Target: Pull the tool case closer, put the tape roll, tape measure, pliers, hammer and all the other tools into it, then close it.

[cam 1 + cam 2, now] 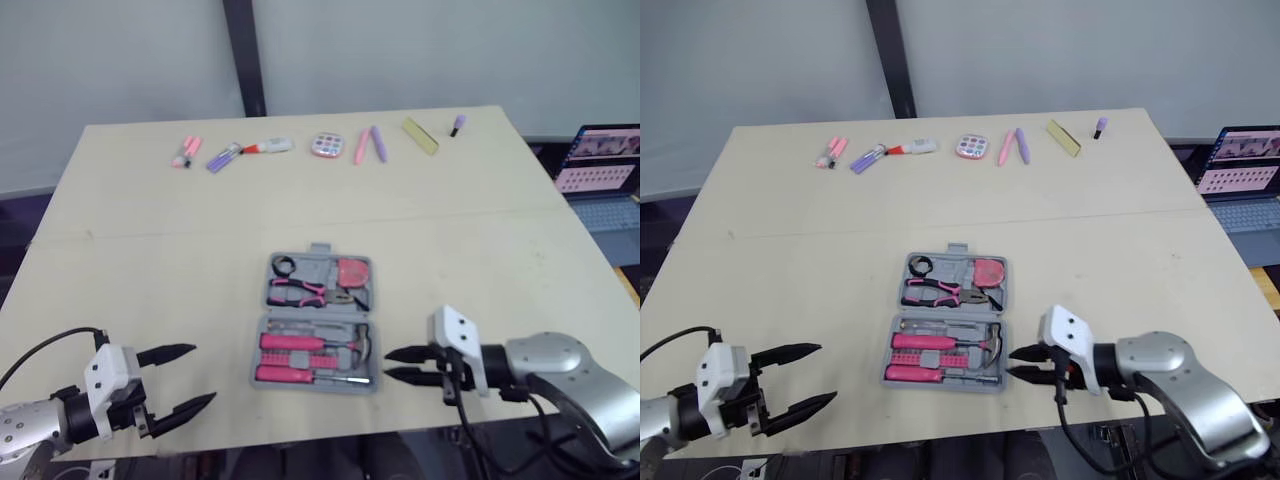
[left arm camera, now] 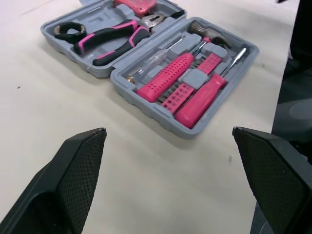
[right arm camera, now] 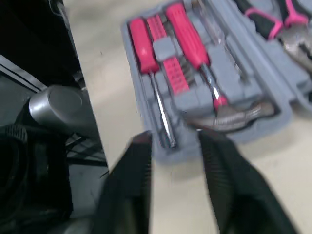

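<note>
The open tool case (image 1: 312, 262) lay just left of my right tool (image 1: 386, 365), its tips slightly apart; my wide-spread left tool (image 1: 204, 373) sat farther off.

I found both head eyes looking down over the table (image 1: 150, 220); both wrist cameras closely faced the tool case (image 2: 156, 117) from opposite sides.

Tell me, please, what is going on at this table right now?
An open tool case lies on the table with the pliers, tape measure, tape roll and hammer already in its trays. The right gripper hovers at the case's right edge, near the hammer; the left gripper hangs to its left, apart from it. Both have jaws open and hold nothing; the case is not yet closed.
</note>
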Controlling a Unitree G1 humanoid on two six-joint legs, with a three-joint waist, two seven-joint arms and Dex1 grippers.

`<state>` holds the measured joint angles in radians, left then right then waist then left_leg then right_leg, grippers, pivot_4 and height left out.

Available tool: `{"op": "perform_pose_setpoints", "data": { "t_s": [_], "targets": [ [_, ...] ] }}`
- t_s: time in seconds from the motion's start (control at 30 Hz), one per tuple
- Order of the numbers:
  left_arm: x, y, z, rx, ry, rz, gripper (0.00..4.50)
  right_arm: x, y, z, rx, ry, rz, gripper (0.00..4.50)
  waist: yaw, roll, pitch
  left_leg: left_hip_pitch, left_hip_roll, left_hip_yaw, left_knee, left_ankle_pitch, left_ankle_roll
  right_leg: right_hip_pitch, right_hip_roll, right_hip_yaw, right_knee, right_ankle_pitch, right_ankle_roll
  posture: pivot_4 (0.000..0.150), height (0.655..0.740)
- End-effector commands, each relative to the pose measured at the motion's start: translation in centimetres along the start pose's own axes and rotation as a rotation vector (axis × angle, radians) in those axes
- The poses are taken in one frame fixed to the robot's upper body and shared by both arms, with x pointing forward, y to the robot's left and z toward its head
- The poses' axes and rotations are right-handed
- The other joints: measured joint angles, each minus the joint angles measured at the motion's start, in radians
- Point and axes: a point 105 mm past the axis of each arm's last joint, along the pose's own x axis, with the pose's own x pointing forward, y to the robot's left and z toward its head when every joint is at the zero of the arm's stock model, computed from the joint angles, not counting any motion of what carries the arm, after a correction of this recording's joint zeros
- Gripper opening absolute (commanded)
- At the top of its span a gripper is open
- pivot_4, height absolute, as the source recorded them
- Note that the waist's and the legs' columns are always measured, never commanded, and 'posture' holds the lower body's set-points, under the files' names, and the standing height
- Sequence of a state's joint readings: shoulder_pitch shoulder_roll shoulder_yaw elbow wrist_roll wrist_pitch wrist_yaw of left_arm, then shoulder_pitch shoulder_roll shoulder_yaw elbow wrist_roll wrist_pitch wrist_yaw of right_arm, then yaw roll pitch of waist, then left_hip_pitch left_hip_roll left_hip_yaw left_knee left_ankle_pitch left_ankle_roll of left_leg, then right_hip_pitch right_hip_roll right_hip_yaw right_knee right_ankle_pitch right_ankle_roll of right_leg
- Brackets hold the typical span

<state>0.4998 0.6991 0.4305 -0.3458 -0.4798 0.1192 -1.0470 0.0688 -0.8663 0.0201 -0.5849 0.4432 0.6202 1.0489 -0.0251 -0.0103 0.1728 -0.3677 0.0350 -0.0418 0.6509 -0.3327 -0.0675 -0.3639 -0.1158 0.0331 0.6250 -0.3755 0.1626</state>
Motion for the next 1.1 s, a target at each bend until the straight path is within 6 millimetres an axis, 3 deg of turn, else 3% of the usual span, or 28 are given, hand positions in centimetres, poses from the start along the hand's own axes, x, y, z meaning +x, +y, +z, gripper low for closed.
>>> {"op": "perform_pose_setpoints", "data": {
  "t_s": [0.03,0.13,0.27,0.4,0.47,0.5,0.6,0.77,0.83,1.1],
  "targets": [
    [-0.1,-0.4,-0.2,0.008,-0.005,0.014,4.5,-1.3,0.1,-0.6,0.0,0.003,-0.018,3.24,0.0,0.0,0.0,0.0,0.0,0.0,0.0,0.0,0.0,0.001,0.0,0.0,0.0,0.0,0.0,0.15,0.74],
    [0.1,-0.8,-0.4,0.0,-0.008,0.017,4.5,-2.0,0.1,-1.5,0.022,0.016,-0.053,4.48,0.001,0.0,0.0,0.001,0.0,0.0,0.001,0.0,0.0,0.002,0.0,0.0,-0.001,0.0,0.0,0.15,0.74],
    [0.3,-0.8,-0.6,0.002,0.012,0.035,4.5,-2.5,-0.2,-2.5,0.08,0.033,-0.116,4.48,0.005,0.0,0.0,0.002,0.0,0.0,0.001,0.0,0.0,0.004,0.0,0.0,-0.002,0.0,0.001,0.15,0.74],
    [1.4,0.7,0.1,0.002,0.022,0.061,4.5,-2.9,-1.4,-3.0,0.105,0.06,-0.164,4.48,0.01,0.0,0.0,0.002,0.0,0.0,0.001,0.0,0.0,0.004,0.0,0.0,-0.002,0.0,0.001,0.15,0.74],
    [2.6,2.3,1.5,0.012,-0.028,0.092,4.5,-3.1,-2.7,-3.0,0.118,0.062,-0.205,4.48,0.018,0.0,0.0,0.002,0.0,0.0,0.002,0.0,0.0,0.004,0.0,0.0,-0.002,0.0,0.001,0.15,0.74],
    [3.0,2.8,2.0,0.02,-0.042,0.099,4.5,-3.2,-3.1,-2.9,0.123,0.06,-0.216,3.96,0.023,0.0,0.0,0.002,0.0,0.0,0.002,0.0,0.0,0.004,0.0,0.0,-0.002,0.001,0.002,0.15,0.74],
    [4.7,3.7,2.2,0.054,-0.007,0.034,3.62,-3.3,-4.7,-2.6,0.118,0.05,-0.265,2.64,0.023,0.0,0.0,0.002,0.0,-0.001,0.004,0.0,0.0,0.004,0.0,0.0,-0.001,0.001,0.002,0.15,0.74],
    [6.8,5.4,2.1,0.112,0.045,0.0,1.11,-2.9,-6.8,-2.8,0.116,0.065,-0.342,0.12,0.021,0.001,0.0,0.001,0.0,0.0,0.003,0.0,-0.001,0.003,0.0,0.0,0.0,0.001,0.002,0.15,0.74],
    [7.8,5.5,1.7,0.12,0.066,-0.023,0.12,-2.3,-7.9,-2.9,0.109,0.074,-0.383,0.0,0.019,0.001,0.0,0.0,0.0,0.0,0.004,0.0,-0.001,0.002,0.0,0.0,0.0,0.001,0.002,0.15,0.74],
    [10.7,6.5,0.9,0.138,0.083,-0.025,0.05,-0.5,-10.1,-3.0,0.091,0.096,-0.489,0.0,0.02,0.002,0.0,-0.002,0.0,0.0,0.005,0.001,-0.001,-0.001,0.0,0.0,0.003,0.001,0.002,0.15,0.74]
  ]
}}
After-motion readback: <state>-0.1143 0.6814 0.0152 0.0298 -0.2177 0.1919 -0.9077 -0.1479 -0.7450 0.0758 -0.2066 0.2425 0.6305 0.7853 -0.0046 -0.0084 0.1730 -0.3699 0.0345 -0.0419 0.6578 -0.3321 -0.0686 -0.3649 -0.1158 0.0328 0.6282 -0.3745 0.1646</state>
